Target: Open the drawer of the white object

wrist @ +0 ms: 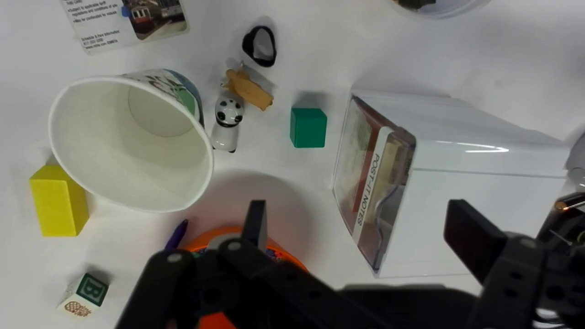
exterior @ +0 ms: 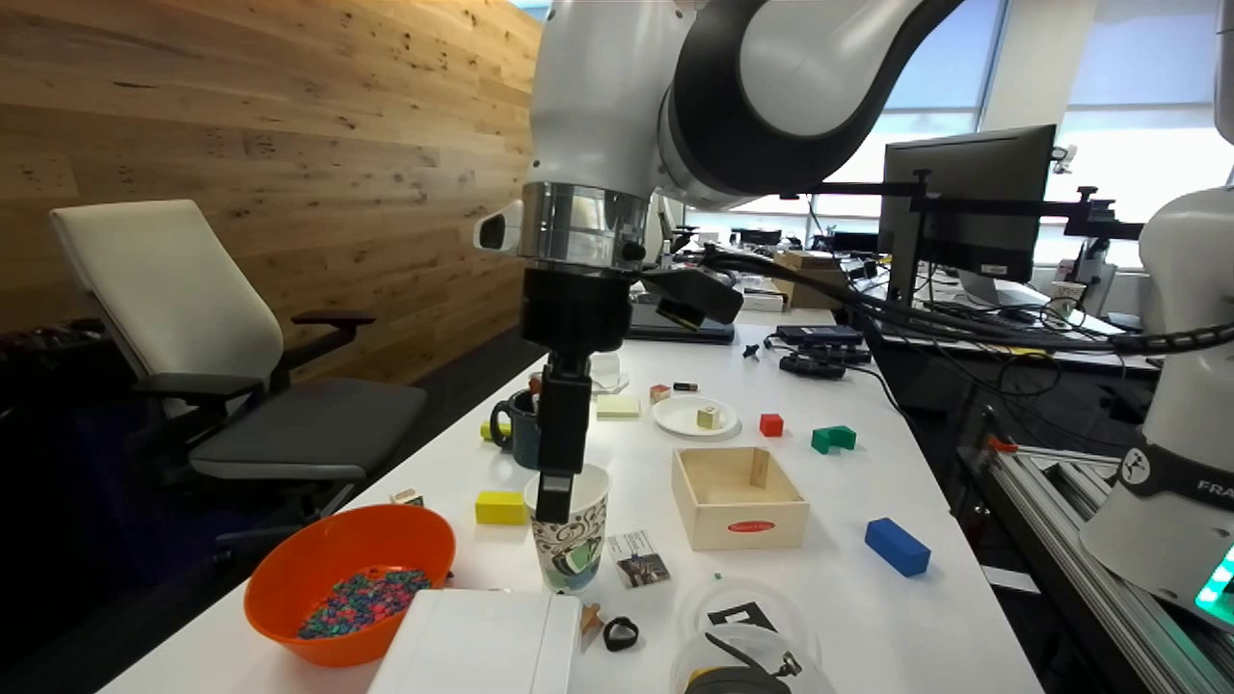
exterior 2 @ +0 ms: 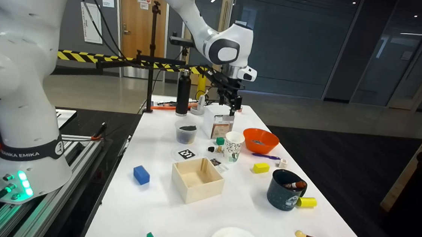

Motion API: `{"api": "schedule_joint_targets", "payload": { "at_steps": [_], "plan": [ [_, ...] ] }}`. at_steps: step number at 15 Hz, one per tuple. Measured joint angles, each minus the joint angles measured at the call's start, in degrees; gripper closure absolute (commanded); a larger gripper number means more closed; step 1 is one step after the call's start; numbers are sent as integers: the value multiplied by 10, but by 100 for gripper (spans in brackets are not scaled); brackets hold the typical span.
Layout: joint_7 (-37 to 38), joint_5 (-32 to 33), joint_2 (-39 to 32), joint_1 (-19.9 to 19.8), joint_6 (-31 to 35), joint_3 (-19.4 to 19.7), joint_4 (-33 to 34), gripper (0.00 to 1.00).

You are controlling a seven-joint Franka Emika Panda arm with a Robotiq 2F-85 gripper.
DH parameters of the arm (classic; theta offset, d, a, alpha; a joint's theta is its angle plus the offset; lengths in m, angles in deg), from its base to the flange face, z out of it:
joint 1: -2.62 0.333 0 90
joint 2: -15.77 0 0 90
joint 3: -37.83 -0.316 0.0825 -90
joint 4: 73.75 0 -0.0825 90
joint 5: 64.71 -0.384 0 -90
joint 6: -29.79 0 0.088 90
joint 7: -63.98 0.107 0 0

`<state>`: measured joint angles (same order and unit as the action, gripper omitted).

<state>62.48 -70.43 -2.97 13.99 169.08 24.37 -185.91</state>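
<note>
The gripper point(wrist: 358, 226) has its jaws spread well apart, grasping nothing. In the wrist view one finger overlaps the side wall of the white desktop organizer point(wrist: 438, 187), and the other falls out past its front, over the orange bowl point(exterior 2: 263, 149). In an exterior view a fingertip overlaps the organizer's upper front edge; I judge it to hang above, not touching.

The organizer stands on the white table point(exterior 2: 158, 212), its clear drawer point(wrist: 372, 183), labelled POST-IT NOTES, apparently fully pushed in. The step in hand therefore looks like the approach, with the pull not yet begun. Next, the gripper should probably come down at the organizer's front, turn to suit its slant, catch the drawer at what seems a curved notch, and tilt it out from the body.

Just before the organizer's front sits a green cube point(wrist: 308, 128), likely in the drawer's path and liable to be shoved. Farther out from the front come the panda figurine point(wrist: 227, 116) and the patterned paper cup point(exterior 2: 233, 148). The bowl is beside the organizer, the clear plastic tub point(exterior 2: 185, 137) on its opposite flank, and the wooden tray point(exterior 2: 205, 190) well out in front.
</note>
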Motion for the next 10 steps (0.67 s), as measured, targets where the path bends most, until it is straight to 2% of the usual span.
{"api": "schedule_joint_targets", "payload": {
  "at_steps": [6,7,8,10],
  "plan": [
    [3,14,-8,3,0,15,-4,0],
    [3,15,-12,4,1,17,-4,4],
    [3,17,-16,4,1,18,-4,28],
    [3,17,-26,6,5,20,-3,31]
  ]
}}
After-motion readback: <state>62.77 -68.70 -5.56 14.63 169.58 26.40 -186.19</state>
